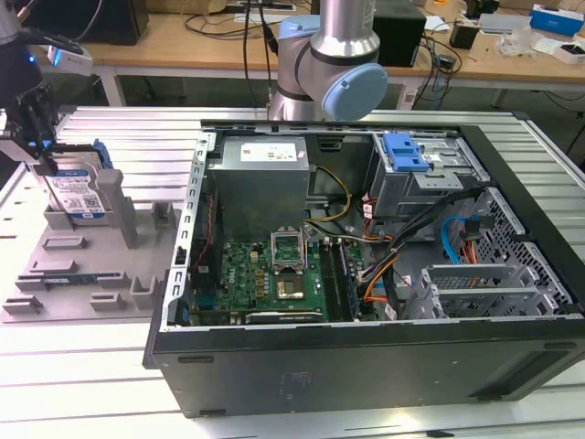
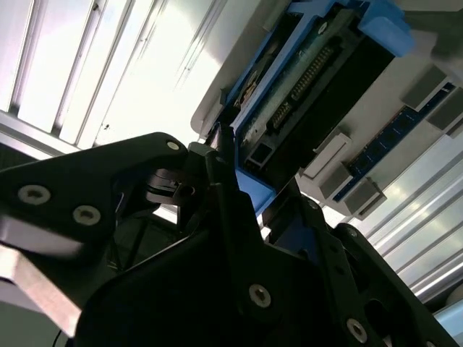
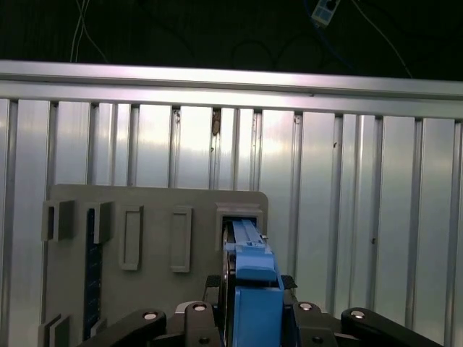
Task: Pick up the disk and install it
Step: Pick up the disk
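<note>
The disk (image 1: pixel 78 187) stands on edge in a slot of the grey holder plate (image 1: pixel 64 274) at the exterior view's left, its silver face with the white-and-blue label showing and its blue carrier around it. My gripper (image 1: pixel 41 151) comes down over its top edge. In the first wrist view the blue carrier (image 3: pixel 249 275) sits tight between the two black fingers (image 3: pixel 214 289). The second wrist view shows the disk's connector edge (image 2: pixel 304 79) with a fingertip pressed against the blue frame. The gripper (image 2: pixel 253 195) is shut on the disk, which still rests in its slot.
An open computer case (image 1: pixel 366 229) lies on the slatted aluminium table (image 1: pixel 91 384), at the exterior view's right of the holder. Inside are a grey power-supply box (image 1: pixel 260 178), a motherboard (image 1: pixel 274 274) and a drive cage with a blue latch (image 1: pixel 407 151). The arm's base (image 1: pixel 320 64) stands behind the case.
</note>
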Robot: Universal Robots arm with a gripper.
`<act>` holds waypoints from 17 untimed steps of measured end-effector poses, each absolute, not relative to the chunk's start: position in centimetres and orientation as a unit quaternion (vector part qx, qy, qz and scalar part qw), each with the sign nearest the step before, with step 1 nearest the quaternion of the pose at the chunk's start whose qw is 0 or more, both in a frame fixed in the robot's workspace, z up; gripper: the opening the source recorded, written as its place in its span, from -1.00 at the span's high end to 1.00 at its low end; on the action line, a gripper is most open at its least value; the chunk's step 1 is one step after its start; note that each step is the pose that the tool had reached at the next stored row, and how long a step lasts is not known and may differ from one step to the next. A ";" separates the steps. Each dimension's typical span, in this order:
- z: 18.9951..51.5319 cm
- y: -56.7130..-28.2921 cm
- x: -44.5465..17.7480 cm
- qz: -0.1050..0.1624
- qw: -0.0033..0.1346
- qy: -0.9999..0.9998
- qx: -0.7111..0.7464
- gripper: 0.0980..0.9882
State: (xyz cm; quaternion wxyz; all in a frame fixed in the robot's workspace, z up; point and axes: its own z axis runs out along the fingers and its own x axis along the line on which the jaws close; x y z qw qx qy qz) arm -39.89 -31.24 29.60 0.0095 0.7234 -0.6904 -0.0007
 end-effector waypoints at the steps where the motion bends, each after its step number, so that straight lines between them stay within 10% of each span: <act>1: 29.6 -31.2 -39.9 -0.001 0.009 -0.690 0.723 0.34; 17: 29.5 -31.7 -39.9 -0.001 0.009 -0.690 0.723 0.34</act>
